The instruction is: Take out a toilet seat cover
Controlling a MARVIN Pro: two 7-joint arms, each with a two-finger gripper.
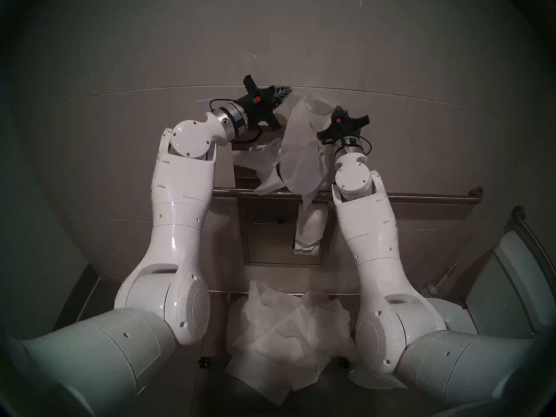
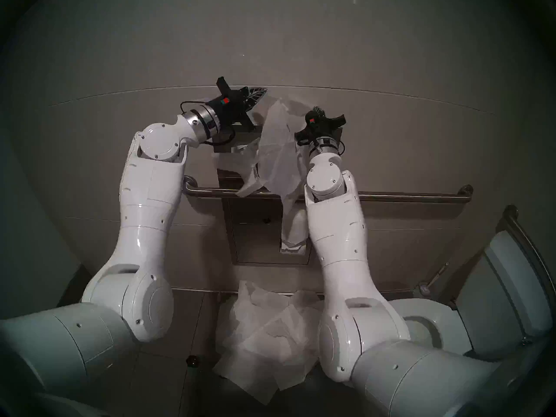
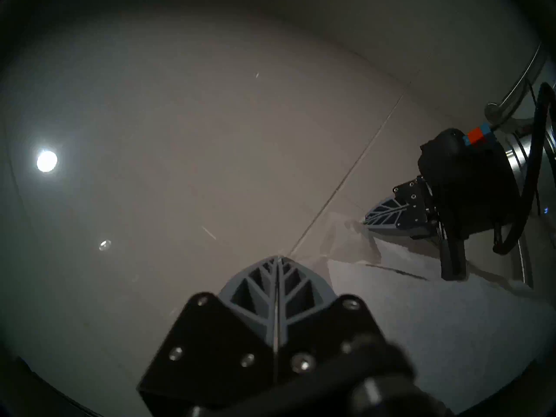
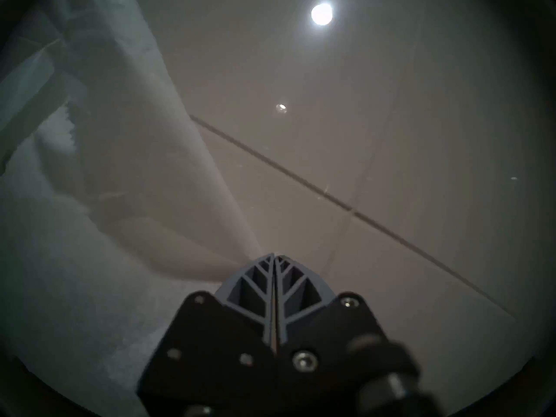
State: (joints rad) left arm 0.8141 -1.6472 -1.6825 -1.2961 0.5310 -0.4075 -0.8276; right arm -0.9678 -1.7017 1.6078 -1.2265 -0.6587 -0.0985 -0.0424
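The toilet seat cover is a thin, translucent, wrinkled white sheet hanging in front of the wall dispenser. My right gripper is shut on its upper right edge, and in the right wrist view the toilet seat cover spreads away to the left of the tips. Left of the sheet's top, my left gripper is held shut against the wall with nothing seen between its fingers. The left wrist view shows the right gripper pinching the toilet seat cover.
A second white sheet droops from the dispenser over the steel grab bar. Below are a metal panel and a toilet paper roll. A heap of white sheets lies on the floor between my arms. The toilet is at right.
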